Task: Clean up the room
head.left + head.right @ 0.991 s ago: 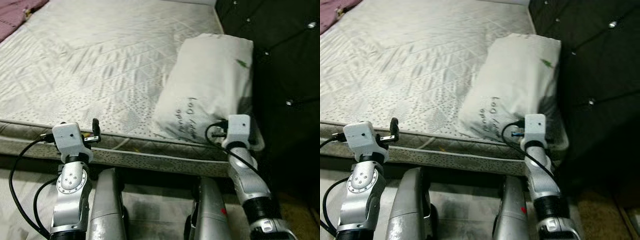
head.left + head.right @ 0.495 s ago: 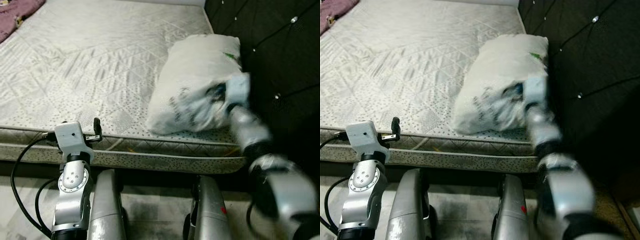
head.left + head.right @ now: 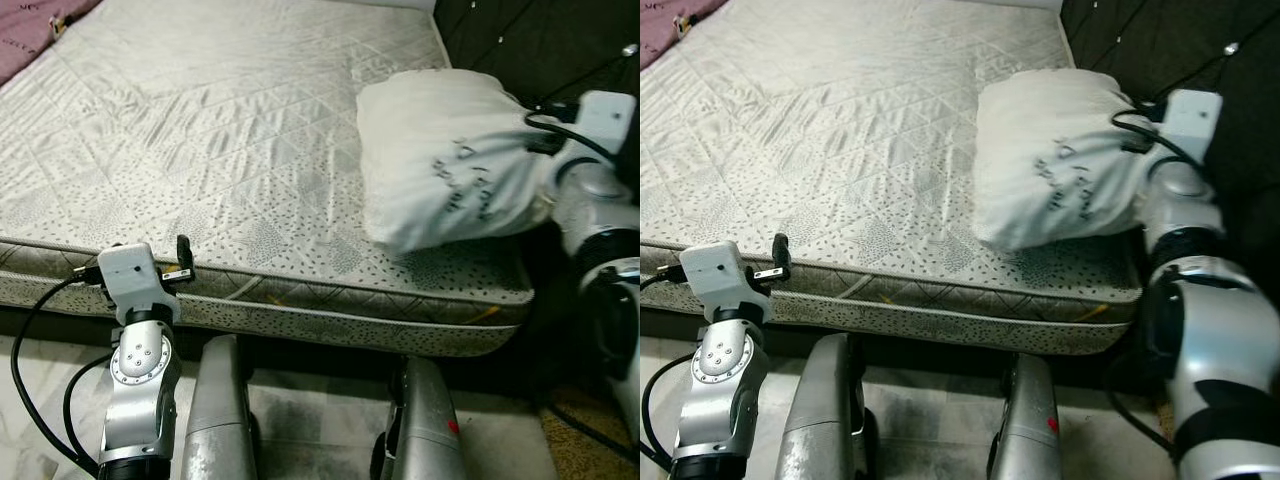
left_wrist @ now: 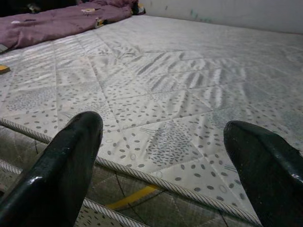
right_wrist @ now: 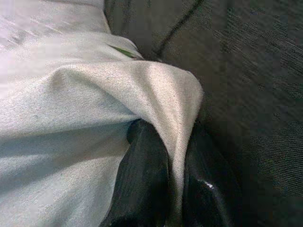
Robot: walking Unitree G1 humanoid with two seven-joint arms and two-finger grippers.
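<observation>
A white pillow [image 3: 450, 165] with dark handwriting lies on the right side of the bare quilted mattress [image 3: 200, 130], close to the dark headboard. My right gripper [image 5: 173, 135] is shut on a fold of the pillow's fabric [image 5: 118, 94] at its headboard-side edge. The right arm [image 3: 590, 190] reaches up beside the bed's right corner. My left gripper [image 3: 183, 262] hovers open at the mattress's front edge, nothing between its fingers [image 4: 66, 156].
A black tufted headboard [image 3: 540, 40] rises along the right. A purple blanket [image 4: 57, 21] lies bunched at the far left of the bed. My two silver legs [image 3: 225, 420] stand on grey floor against the mattress's front side [image 3: 330, 320].
My right arm has swung up and to the right with the pillow's edge in its grip. The pillow has turned and shifted back from the front edge. The left arm has stayed put.
</observation>
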